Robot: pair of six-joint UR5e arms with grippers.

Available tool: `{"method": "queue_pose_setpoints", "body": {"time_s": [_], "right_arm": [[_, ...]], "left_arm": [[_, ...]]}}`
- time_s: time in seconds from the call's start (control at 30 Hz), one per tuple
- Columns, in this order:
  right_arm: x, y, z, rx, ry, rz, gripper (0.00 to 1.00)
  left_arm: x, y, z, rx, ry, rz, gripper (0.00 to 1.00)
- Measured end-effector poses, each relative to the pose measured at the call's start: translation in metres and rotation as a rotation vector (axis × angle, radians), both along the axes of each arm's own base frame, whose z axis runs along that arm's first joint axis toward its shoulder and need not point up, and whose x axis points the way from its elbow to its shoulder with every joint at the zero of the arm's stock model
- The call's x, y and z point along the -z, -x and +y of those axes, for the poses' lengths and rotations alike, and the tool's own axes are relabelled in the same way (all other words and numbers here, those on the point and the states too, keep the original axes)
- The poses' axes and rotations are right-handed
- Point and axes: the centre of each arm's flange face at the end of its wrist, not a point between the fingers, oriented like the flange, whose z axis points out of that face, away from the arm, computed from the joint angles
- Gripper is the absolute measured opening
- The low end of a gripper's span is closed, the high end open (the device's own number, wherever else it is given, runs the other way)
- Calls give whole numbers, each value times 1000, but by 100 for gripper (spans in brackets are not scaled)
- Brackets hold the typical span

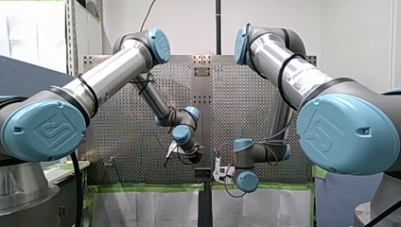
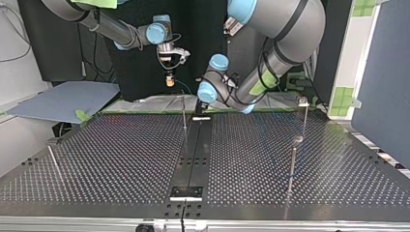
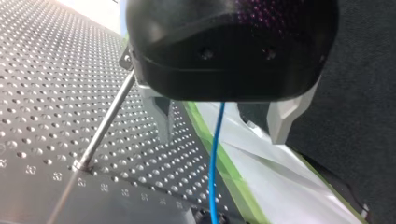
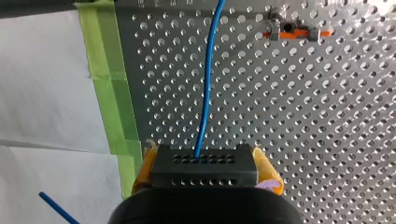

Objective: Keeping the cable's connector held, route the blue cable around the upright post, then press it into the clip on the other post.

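The thin blue cable (image 4: 207, 79) leaves a black perforated connector (image 4: 203, 165), and my right gripper (image 4: 205, 175) is shut on that connector with its yellow pads (image 4: 268, 172). Across the table, my right gripper (image 2: 169, 80) hangs above the plate's far edge. My left gripper (image 3: 222, 126) is open, with the cable (image 3: 213, 158) running untouched between its metal fingers (image 3: 160, 116). It sits low at the far edge (image 2: 200, 108). An upright post (image 3: 105, 126) stands just beside it. An orange clip (image 4: 299, 32) shows ahead of my right gripper.
More thin posts stand on the perforated plate (image 2: 121, 159): one near its middle (image 2: 184, 113), two at the top view's right (image 2: 292, 164) (image 2: 304, 113), one at its left (image 2: 54, 162). Green tape (image 4: 109, 88) and white sheet edge the plate. A black rail (image 2: 193, 154) runs down its centre.
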Motion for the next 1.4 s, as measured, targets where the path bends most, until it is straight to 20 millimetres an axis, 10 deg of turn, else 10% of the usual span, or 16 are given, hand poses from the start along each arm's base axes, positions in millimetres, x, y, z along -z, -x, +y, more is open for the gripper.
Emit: {"method": "queue_pose_setpoints", "body": {"time_s": [0.93,1.4], "right_arm": [[-1,-3,0,-29,0,-8,0],[-1,-3,0,-30,0,-6,0]], "left_arm": [[-4,17,-34,-55,56,-89,100],[-5,17,-33,-100,44,-109,10]]}}
